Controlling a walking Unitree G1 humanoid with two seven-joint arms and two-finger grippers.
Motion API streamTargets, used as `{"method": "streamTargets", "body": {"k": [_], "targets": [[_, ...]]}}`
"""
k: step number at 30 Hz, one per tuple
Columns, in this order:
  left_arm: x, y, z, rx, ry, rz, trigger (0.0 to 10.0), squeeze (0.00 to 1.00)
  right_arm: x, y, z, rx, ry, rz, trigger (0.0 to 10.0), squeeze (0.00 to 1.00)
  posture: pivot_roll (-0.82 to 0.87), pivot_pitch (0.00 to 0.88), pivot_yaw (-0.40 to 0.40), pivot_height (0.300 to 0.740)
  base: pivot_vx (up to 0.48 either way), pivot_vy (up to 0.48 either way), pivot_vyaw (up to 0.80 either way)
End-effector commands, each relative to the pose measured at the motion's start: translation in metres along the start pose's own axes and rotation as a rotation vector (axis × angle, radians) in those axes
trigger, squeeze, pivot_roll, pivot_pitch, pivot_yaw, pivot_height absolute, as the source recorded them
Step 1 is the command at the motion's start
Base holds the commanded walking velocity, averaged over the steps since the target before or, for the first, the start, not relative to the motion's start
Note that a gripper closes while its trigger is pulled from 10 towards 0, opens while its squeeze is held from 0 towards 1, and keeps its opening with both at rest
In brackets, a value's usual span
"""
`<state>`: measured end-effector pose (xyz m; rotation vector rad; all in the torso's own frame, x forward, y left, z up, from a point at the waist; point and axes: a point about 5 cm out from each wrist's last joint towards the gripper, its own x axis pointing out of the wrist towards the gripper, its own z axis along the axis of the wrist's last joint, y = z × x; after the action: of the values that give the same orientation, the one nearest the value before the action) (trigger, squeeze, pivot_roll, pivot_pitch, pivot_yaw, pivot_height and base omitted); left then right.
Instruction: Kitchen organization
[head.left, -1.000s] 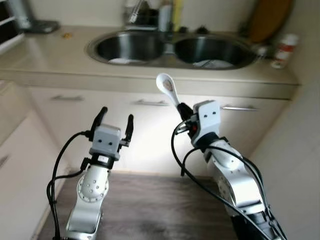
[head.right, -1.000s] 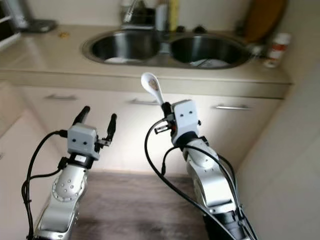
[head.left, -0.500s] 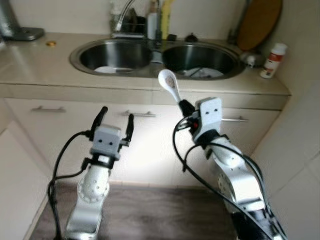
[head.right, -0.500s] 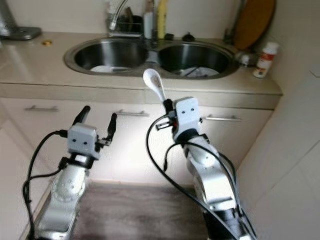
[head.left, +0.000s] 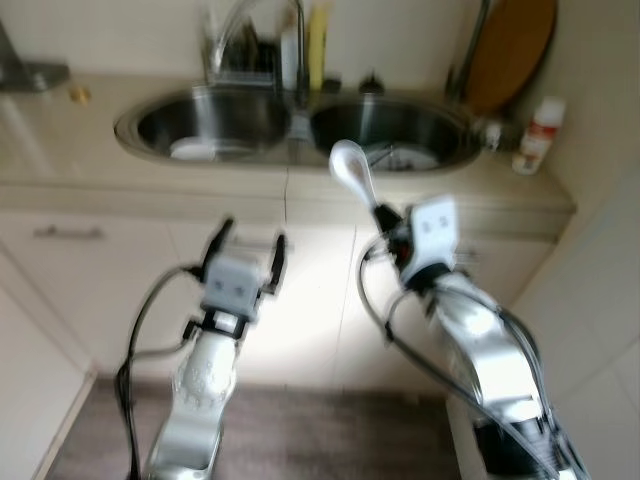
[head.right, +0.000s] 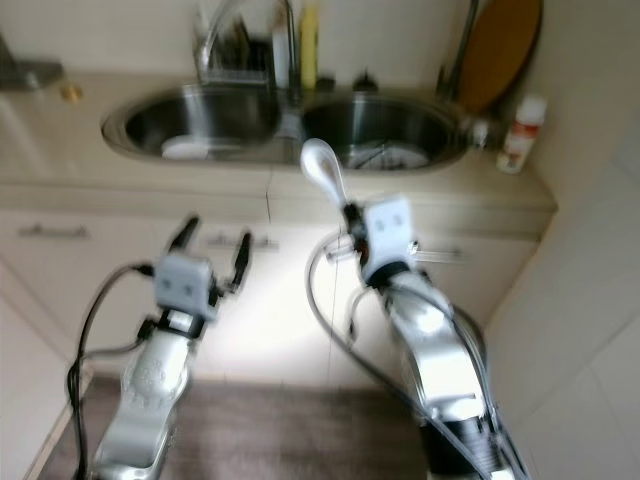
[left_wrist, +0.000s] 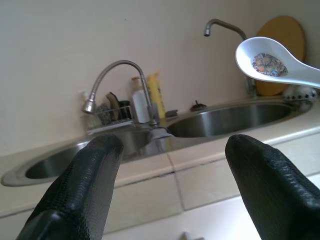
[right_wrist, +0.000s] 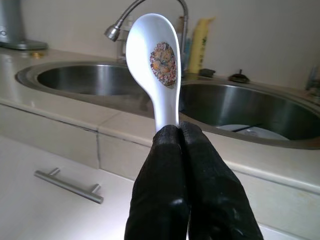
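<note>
Beyond the desk edge sits a double sink, somewhat blurred. My right pincer grips a white spoon upright; my left pincer hangs open.

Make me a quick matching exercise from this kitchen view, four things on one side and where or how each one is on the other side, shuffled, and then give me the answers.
Things:
1. white spoon
2. left gripper
3. round wooden board
4. yellow bottle

Places or states:
A. leaning against the wall at the right end of the counter
B. open, holding nothing, in front of the cabinets
C. standing behind the sink near the faucet
D. pinched by its handle in the right gripper, bowl pointing up

Pairs: 1-D, 2-B, 3-A, 4-C
</note>
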<state>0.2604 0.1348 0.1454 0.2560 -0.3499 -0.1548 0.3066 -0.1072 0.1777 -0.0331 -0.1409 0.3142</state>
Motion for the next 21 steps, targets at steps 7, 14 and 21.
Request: {"method": "streamTargets", "body": {"k": [7, 14, 21], "targets": [[0.0014, 0.0046, 0.0006, 0.015, -0.001, 0.005, 10.0, 0.0, 0.0021, 0.0053, 0.0055, -0.004, -0.026, 0.014, 10.0, 0.0, 0.1, 0.0, -0.048, 0.74, 0.269, 0.0, 0.0], [0.0017, 0.0048, 0.0006, 0.014, 0.0, -0.001, 10.0, 0.0, 0.0017, 0.0055, 0.0058, -0.016, -0.028, 0.013, 10.0, 0.0, 0.1, 0.0, -0.045, 0.74, 0.282, 0.0, 0.0], [0.0019, 0.0048, 0.001, 0.016, -0.001, -0.002, 10.0, 0.0, 0.0017, 0.0054, 0.0057, -0.018, -0.028, 0.013, 10.0, 0.0, 0.1, 0.0, -0.045, 0.74, 0.28, 0.0, 0.0]]}}
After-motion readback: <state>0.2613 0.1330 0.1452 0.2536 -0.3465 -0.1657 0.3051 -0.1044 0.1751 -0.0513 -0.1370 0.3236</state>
